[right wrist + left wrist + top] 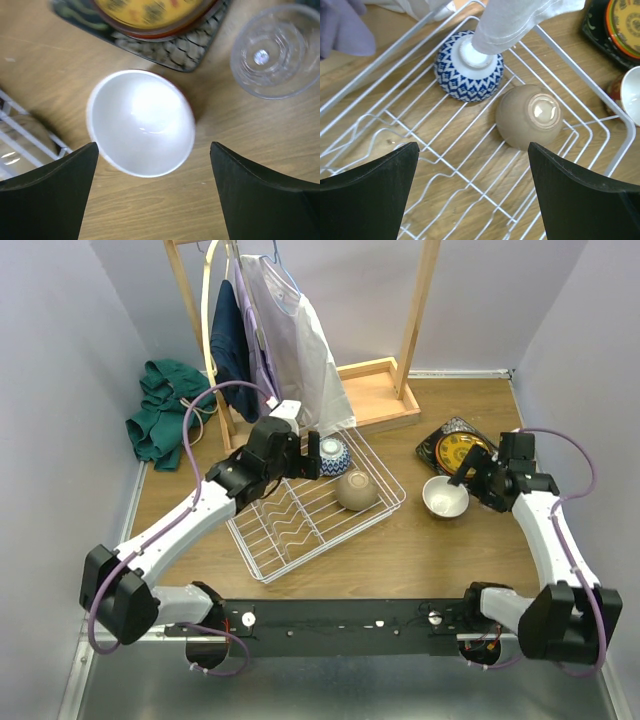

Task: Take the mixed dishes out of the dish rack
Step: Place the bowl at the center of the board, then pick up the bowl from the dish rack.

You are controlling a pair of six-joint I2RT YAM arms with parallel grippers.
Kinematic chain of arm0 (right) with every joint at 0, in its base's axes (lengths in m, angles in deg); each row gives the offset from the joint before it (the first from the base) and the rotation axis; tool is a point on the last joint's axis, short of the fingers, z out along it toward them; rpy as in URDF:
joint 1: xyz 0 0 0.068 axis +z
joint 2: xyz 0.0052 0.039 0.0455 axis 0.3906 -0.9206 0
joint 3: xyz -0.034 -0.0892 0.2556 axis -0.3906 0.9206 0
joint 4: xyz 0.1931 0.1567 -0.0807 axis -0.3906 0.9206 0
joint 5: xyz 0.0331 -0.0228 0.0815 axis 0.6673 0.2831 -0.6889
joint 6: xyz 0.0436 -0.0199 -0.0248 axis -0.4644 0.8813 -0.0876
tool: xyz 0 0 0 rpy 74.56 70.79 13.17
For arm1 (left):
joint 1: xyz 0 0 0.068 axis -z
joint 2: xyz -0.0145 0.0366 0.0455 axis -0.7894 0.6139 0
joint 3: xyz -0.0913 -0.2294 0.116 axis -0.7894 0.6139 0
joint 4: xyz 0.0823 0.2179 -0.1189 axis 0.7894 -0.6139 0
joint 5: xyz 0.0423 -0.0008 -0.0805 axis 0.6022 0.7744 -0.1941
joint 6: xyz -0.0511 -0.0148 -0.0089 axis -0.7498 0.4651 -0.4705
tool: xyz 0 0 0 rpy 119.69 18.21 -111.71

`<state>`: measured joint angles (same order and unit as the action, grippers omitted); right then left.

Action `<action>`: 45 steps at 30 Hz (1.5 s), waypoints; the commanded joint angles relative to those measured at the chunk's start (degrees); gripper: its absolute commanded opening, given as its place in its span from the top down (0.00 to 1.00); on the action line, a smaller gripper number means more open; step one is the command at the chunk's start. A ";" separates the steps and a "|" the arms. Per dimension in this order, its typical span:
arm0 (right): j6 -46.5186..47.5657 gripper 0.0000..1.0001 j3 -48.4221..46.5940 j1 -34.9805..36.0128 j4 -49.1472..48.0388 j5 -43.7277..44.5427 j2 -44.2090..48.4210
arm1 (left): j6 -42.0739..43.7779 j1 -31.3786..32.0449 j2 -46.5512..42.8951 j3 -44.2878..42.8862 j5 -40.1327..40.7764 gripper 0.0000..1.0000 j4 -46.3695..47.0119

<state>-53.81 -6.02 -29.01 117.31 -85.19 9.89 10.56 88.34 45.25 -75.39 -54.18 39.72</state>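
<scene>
The dish rack (310, 520) lies at an angle on the table (400, 560), left of centre, just in front of the wooden clothes stand (415, 330). Two dishes are in its far right corner, both upside down: the blue-white bowl (468, 67) nearest the stand and the tan bowl (529, 116) just beside it, toward the rack's right rim. The rest of the rack shows bare wire and wavy plate slots.

Obstruction: the hem of a white garment (290, 340) hanging from the stand drapes onto the foot of the blue-white bowl, covering part of it. A navy garment (232, 345) hangs beside it, clear of the rack.

The left gripper (472, 147) hovers above the rack, facing both bowls, its jaws spread wide and gripping nothing.

Unloaded dishes are to the right of the rack. The red bowl (141, 122), white inside, sits upright on the table near the rack's right corner. Behind it the black square plate (165, 55) carries the yellow plate (150, 12). The clear glass (275, 52) stands to the right of the black plate.

The right gripper (154, 145) is over the red bowl, jaws fully apart, one finger to either side, holding nothing.

A green cloth (165, 410) is bunched at the table's far left, well apart from the rack.
</scene>
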 commanded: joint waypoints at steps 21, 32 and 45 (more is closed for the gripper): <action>0.38 0.00 3.31 1.45 -8.03 -16.24 11.02 | -45.83 1.15 14.82 3.23 -12.96 0.01 14.84; 1.69 0.00 3.66 4.17 -7.41 -15.62 10.32 | -48.65 3.87 22.99 2.62 -9.36 0.01 17.66; 3.10 0.00 4.01 4.97 -8.29 -16.33 9.88 | -45.48 4.13 27.92 6.83 -6.02 0.01 28.12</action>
<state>-52.02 -2.37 -24.44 109.88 -100.47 19.94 -35.82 92.23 71.56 -70.45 -62.20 62.15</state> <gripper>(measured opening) 0.998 0.988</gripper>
